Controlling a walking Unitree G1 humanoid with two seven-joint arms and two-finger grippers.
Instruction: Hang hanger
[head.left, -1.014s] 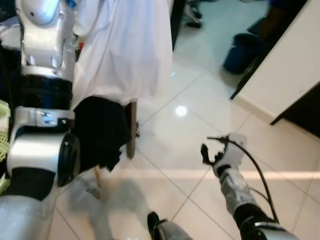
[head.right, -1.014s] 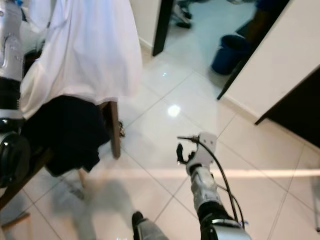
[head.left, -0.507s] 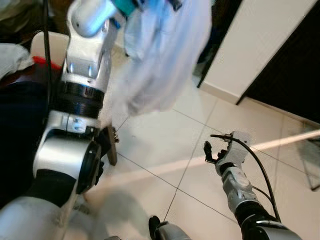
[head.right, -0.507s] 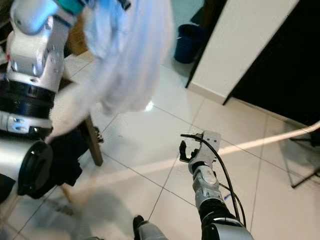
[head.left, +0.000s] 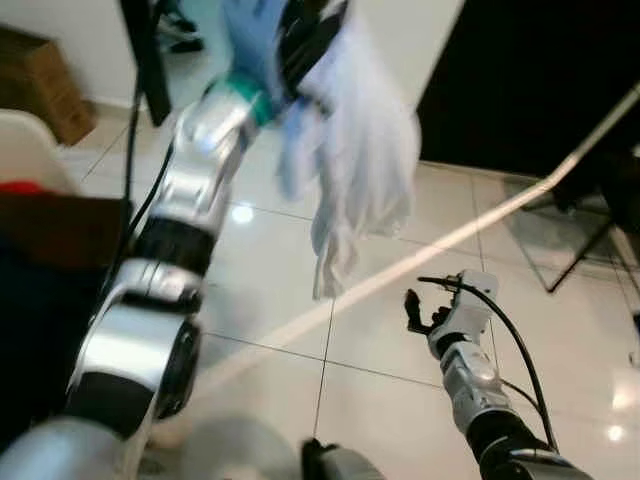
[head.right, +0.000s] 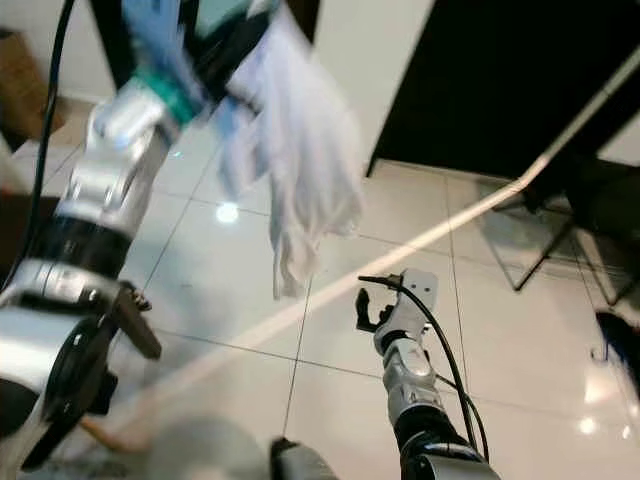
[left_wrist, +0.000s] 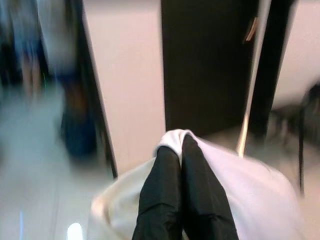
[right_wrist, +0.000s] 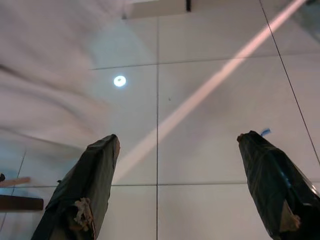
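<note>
My left arm is raised high, and its gripper (head.left: 305, 35) is shut on a white garment (head.left: 365, 170) that hangs down from it over the tiled floor. In the left wrist view the two black fingers (left_wrist: 165, 190) press together on the bunched white cloth (left_wrist: 260, 185). The picture is blurred and I cannot make out a hanger in the cloth. My right gripper (head.left: 425, 305) is held low over the tiles, to the right of the garment. In the right wrist view its fingers (right_wrist: 87, 185) stand wide apart with nothing between them.
A dark door (head.left: 530, 80) beside a white wall (head.right: 375, 50) lies ahead. A pale diagonal band (head.left: 450, 245) crosses the floor. A dark chair (head.left: 590, 220) is at the right. A white chair (head.left: 25, 150) and a cardboard box (head.left: 40, 85) are at the left.
The camera has swung right, away from the chair and its dark clothes. My left arm has carried the white garment down and to the right. The right gripper has stayed open and low.
</note>
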